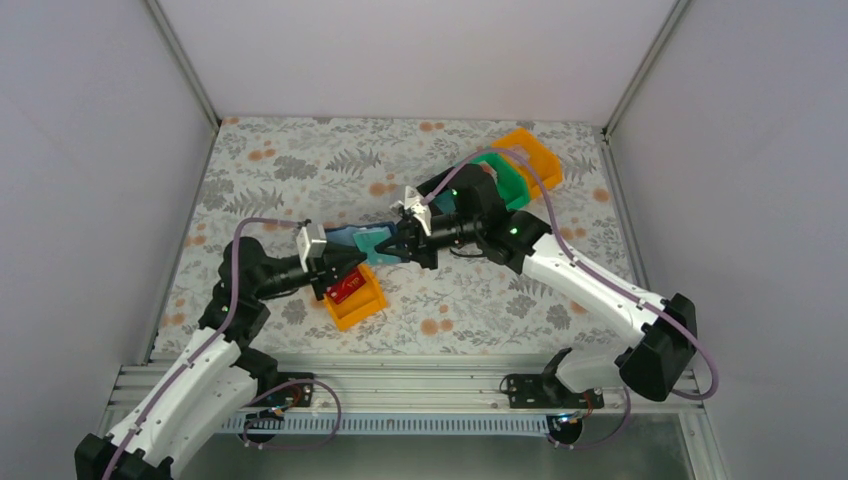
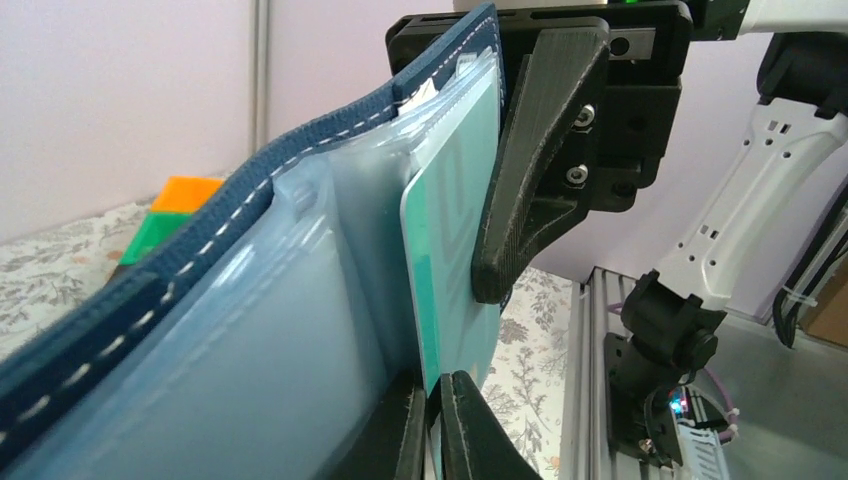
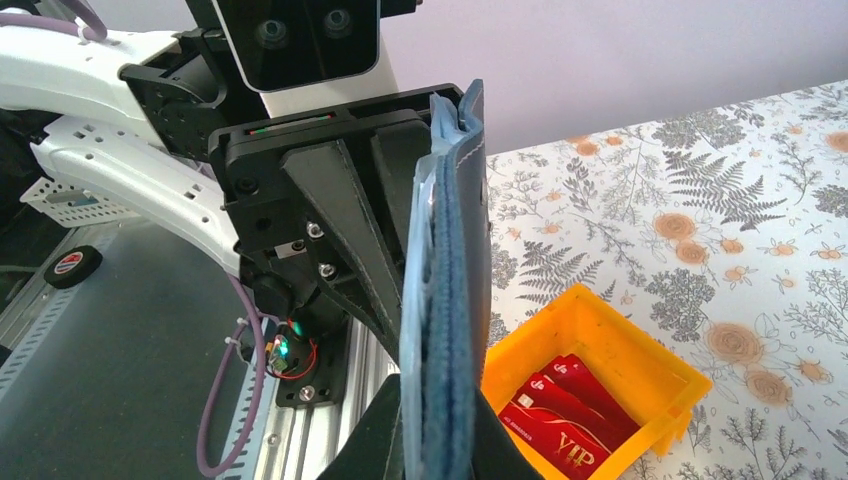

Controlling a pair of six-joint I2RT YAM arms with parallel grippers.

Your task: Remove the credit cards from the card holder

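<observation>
The navy card holder point(image 2: 200, 260) hangs open above the table between both grippers, its clear sleeves point(image 2: 250, 350) facing the left wrist camera. My right gripper point(image 3: 442, 440) is shut on the card holder point(image 3: 450, 300), which stands edge-on between its fingers. A teal credit card point(image 2: 455, 250) sticks partly out of a sleeve. My left gripper point(image 2: 437, 415) is shut on that card's lower edge. From above, the teal card point(image 1: 378, 244) shows between the left gripper point(image 1: 357, 259) and the right gripper point(image 1: 397, 247). Red credit cards point(image 3: 560, 412) lie in an orange bin point(image 3: 640, 345).
The orange bin point(image 1: 358, 305) sits on the floral table just under the grippers. Orange point(image 1: 532, 153), green point(image 1: 506, 178) and black point(image 1: 448, 186) bins are stacked at the back right. The aluminium rail point(image 1: 420, 385) runs along the near edge.
</observation>
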